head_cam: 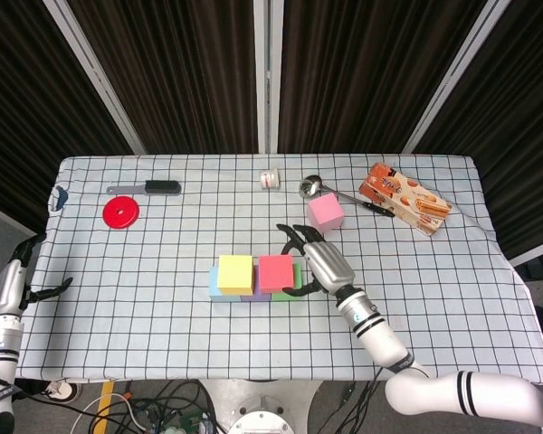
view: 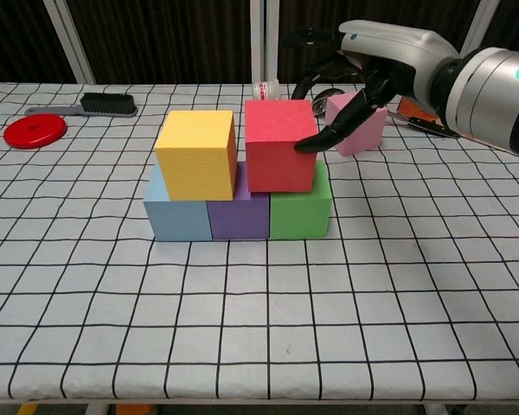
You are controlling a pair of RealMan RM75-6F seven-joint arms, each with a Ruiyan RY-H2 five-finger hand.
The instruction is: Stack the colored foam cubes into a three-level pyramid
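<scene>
Gripping the red cube (view: 279, 145) between thumb and fingers, the right hand (view: 350, 69) holds it atop the purple cube (view: 239, 212) and green cube (view: 300, 207), beside the yellow cube (view: 195, 154).

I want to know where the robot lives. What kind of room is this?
Probably a robot test lab: a table under a checked cloth, dark curtains behind, loose cables on the floor.

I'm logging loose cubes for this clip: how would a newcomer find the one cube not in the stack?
Start at the cube stack mid-table, then look behind it and to the right, toward the snack box. The pink cube sits alone on the cloth, just beyond the right robot hand. It is the only pink cube and touches no other.
</scene>
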